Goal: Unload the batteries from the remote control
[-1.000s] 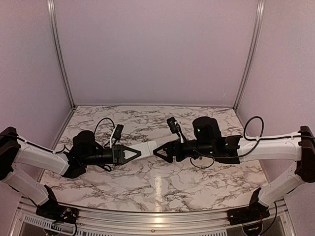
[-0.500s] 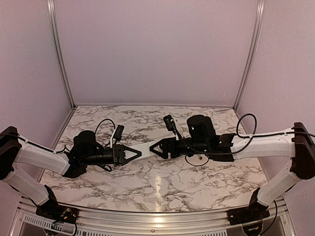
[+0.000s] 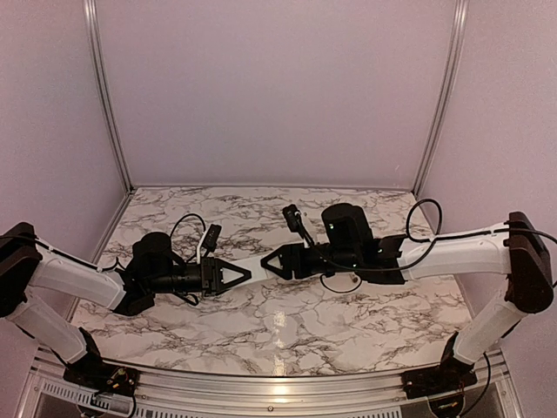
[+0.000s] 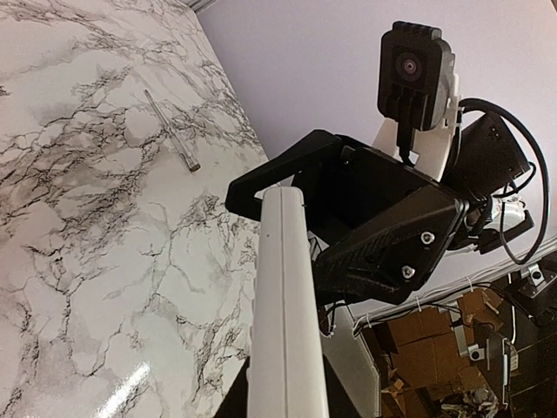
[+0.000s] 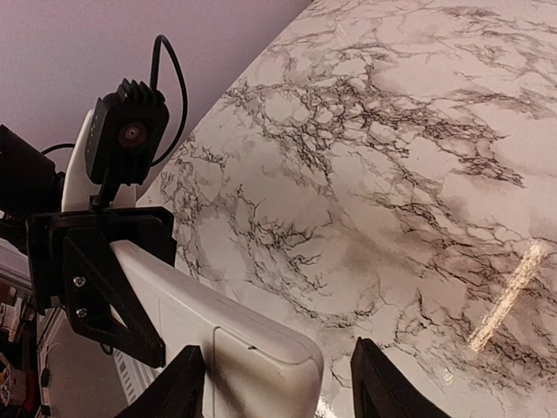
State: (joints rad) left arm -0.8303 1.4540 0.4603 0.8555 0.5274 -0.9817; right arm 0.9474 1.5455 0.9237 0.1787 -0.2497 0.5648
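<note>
Two black two-finger grippers meet nose to nose over the middle of the white, grey-veined marble table (image 3: pixel 287 335). Between them hangs the flat white remote control (image 5: pixel 228 344), a long slab with rounded corners, lifted clear of the tabletop and lying roughly level along the line of the arms.

From where I stand, the left gripper (image 3: pixel 244 273) has its triangular jaws clenched on one end of the remote and carries it alone. The right gripper (image 5: pixel 278 383) has its jaws spread to either side of the remote's free, rounded end. One of its fingers (image 5: pixel 177 389) sits just beside the slab's edge, and I cannot tell whether it touches. The other finger (image 5: pixel 380 385) stands plainly apart, with bare marble showing in the gap. So that side is unclenched and grips nothing.

A seam crosses the remote's upturned face near that free end. Farther off on the table lies a long, thin, pale rod (image 4: pixel 171 131), well apart from both grippers.
</note>
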